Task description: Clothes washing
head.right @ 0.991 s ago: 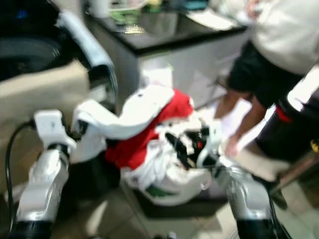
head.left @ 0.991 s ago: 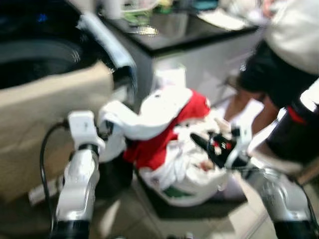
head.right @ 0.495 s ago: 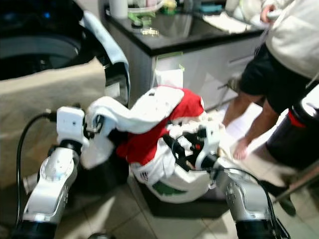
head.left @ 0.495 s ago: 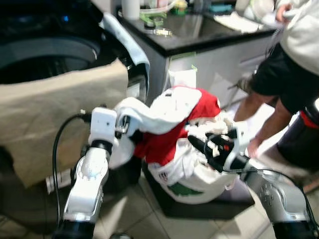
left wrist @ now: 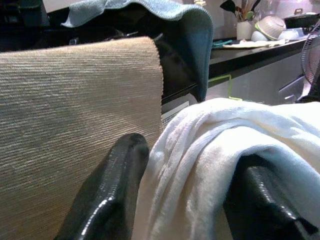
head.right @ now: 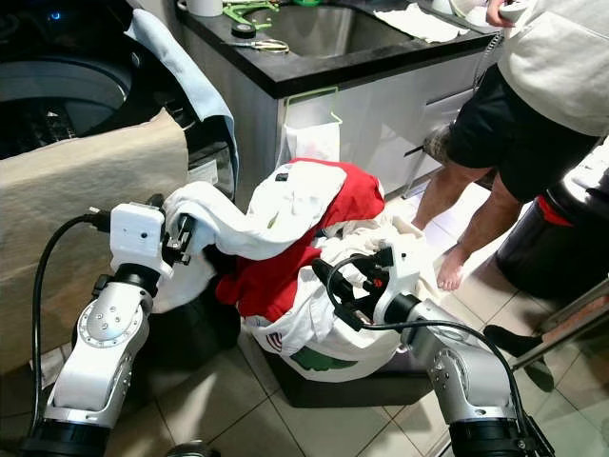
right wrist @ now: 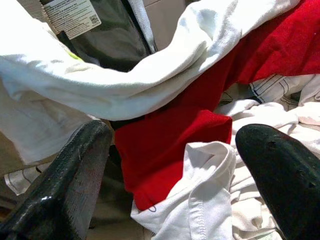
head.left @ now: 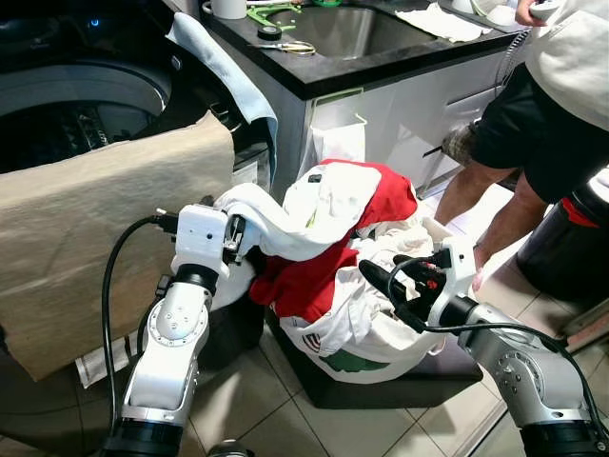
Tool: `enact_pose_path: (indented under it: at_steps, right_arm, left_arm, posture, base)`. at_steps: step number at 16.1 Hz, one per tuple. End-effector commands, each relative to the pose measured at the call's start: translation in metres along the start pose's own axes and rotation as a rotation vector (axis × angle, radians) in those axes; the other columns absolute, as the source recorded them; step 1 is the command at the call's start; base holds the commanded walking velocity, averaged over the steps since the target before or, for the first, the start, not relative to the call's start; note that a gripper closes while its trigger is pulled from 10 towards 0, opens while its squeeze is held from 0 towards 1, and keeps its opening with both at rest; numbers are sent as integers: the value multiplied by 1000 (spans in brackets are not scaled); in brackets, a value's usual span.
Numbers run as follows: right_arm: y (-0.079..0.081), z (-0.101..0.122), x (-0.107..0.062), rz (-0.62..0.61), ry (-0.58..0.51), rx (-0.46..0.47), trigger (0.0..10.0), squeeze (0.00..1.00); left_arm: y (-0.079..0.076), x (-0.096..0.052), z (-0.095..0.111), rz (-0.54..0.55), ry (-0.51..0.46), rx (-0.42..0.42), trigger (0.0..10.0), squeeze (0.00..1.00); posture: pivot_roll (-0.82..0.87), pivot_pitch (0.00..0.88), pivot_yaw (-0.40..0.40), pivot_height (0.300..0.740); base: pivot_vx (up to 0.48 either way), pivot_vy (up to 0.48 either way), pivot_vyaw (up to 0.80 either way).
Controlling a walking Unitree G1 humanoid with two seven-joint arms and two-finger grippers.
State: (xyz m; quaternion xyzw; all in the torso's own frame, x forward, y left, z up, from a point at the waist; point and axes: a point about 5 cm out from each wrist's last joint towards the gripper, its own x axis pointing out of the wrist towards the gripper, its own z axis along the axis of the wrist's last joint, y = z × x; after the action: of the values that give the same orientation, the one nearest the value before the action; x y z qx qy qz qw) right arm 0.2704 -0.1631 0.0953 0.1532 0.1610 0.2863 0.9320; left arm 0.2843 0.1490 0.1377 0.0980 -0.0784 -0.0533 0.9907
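Beside the washing machine [head.left: 67, 105], low near the floor, sits a laundry basket [head.left: 381, 367] heaped w/ clothes: a white towel [head.left: 285, 228] on top, a red garment [head.left: 314, 276] under it, and white shirts [head.left: 362, 319] below. The left gripper [left wrist: 187, 200] is clamped on one end of the white towel; in the left wrist view the cloth is bunched between its two black fingers [left wrist: 117, 190]. The towel's other end rests on the heap, lying across the red garment. The right gripper [head.left: 400, 290] hovers over the shirts w/ its fingers apart, holding nothing.

The machine's drum opening is partly covered by a beige cloth [head.left: 105, 228] that hangs over the front edge, and a blue cloth [head.left: 224, 71] hangs over the corner next to the worktop [head.left: 381, 52].

Risks, as a judgement:
- The towel is long and heavy. If the left arm lifts it, the free end may drag the red garment or a shirt out of the basket onto the floor.
- The grip is at one end only, so the towel may slip out when the weight comes on it.
- The towel may catch on the beige cloth at the machine's edge and pull it down, or fall outside the drum.
- A person [head.left: 542, 124] stands near the worktop, close to the right arm; a wide swing there could hit the legs.
- The black cable [head.left: 109, 286] at the left arm could snag on hanging cloth.
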Motion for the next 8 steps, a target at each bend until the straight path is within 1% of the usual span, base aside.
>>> enact_pose_path:
  at_steps: [1, 5, 7, 8]
  right_arm:
    - [-3, 1, -1, -9, -5, -9, 10000, 0]
    - [-3, 1, 1, -9, -4, -15, 10000, 0]
    - [-3, 1, 2, -9, -4, -16, 10000, 0]
    - [-4, 0, 2, -11, -1, -19, 10000, 0]
  left_arm:
    - [-3, 0, 9, -10, -47, 2, 0, 0]
    - [-4, 0, 10, -25, -52, -6, 0, 0]
    - [-7, 1, 12, -47, -56, -21, 0, 0]
    - [-9, 2, 10, -61, -31, -48, 0, 0]
  posture:
    - [101, 0, -73, 740]
    - [102, 0, -72, 740]
    - [102, 0, -72, 740]
    - [103, 0, -68, 740]
  base:
    - [0, 0, 0]
    - [0, 0, 0]
    - [0, 0, 0]
    - [0, 0, 0]
